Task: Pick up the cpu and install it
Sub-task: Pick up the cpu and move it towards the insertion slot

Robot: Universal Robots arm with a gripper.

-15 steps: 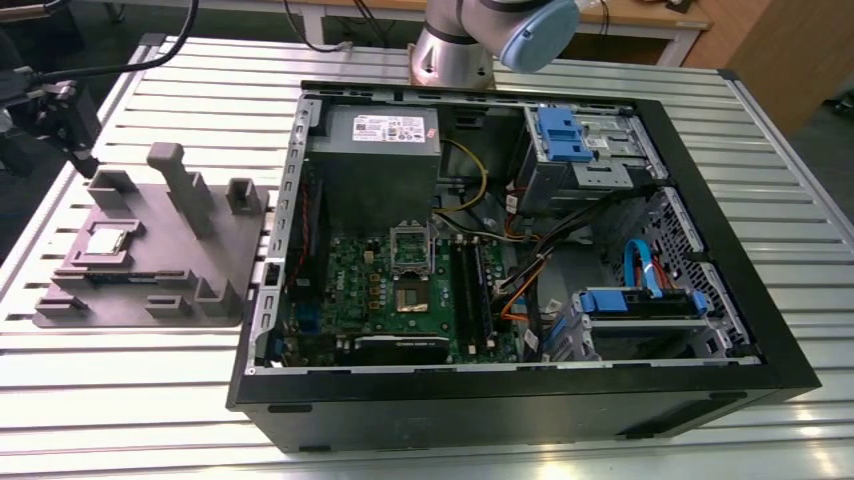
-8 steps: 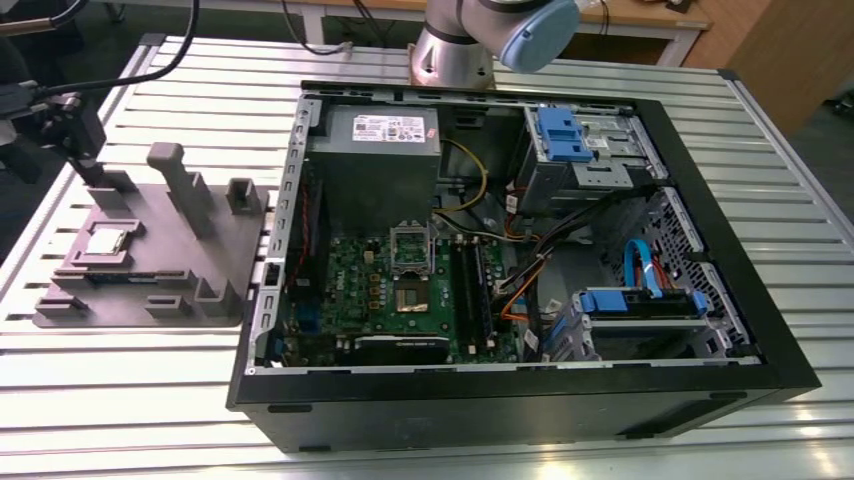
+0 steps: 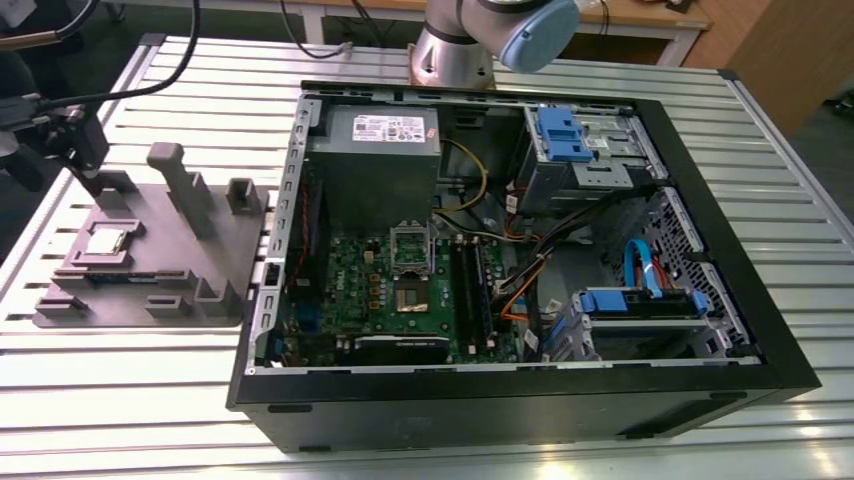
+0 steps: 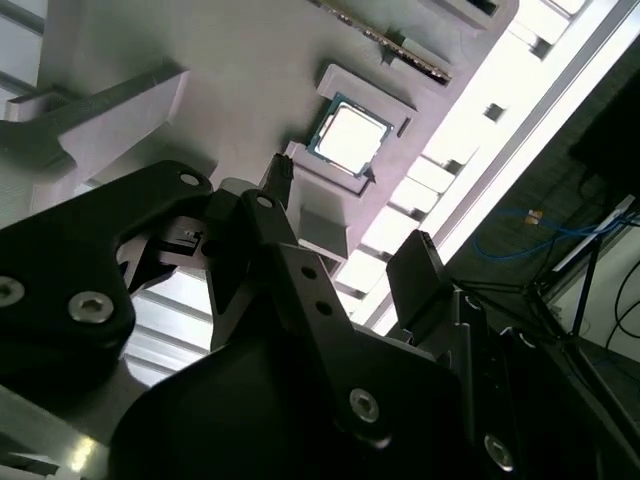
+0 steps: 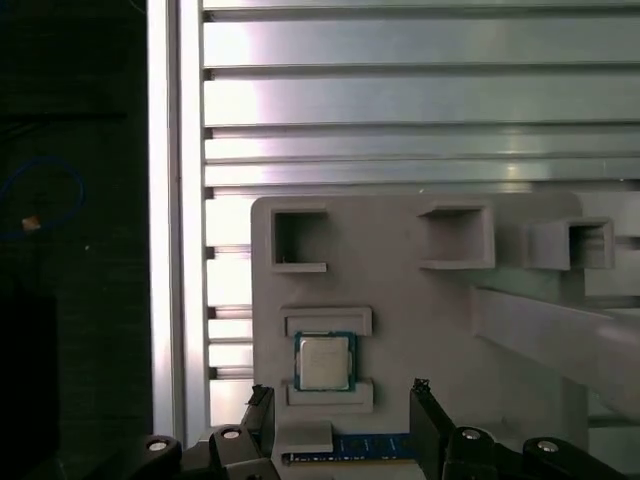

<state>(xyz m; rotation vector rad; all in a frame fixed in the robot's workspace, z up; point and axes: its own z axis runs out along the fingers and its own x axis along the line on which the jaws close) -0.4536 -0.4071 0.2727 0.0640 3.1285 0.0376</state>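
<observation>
The cpu (image 3: 107, 240) is a small silvery square chip lying flat in a pocket of the grey fixture tray (image 3: 200, 270), at the exterior view's left. In both wrist views the cpu (image 5: 323, 360) (image 4: 348, 135) sits seated between two low tray lips. My gripper (image 3: 87, 165) hovers over the tray near the chip. Its black fingers (image 5: 425, 420) stand open with nothing between them, one on each side of the chip's pocket, and the gripper (image 5: 341, 392) (image 4: 350, 210) is apart from the chip. The green motherboard (image 3: 354, 270) with its metal-framed socket (image 3: 411, 292) lies inside the open computer case.
The black computer case (image 3: 534, 400) lies open on the slatted metal table (image 3: 120, 400), with blue drive brackets (image 3: 641, 300), cables and a power supply (image 3: 380, 135) inside. Tall grey posts (image 3: 180, 185) rise from the tray. The arm's base (image 3: 454, 50) stands behind the case.
</observation>
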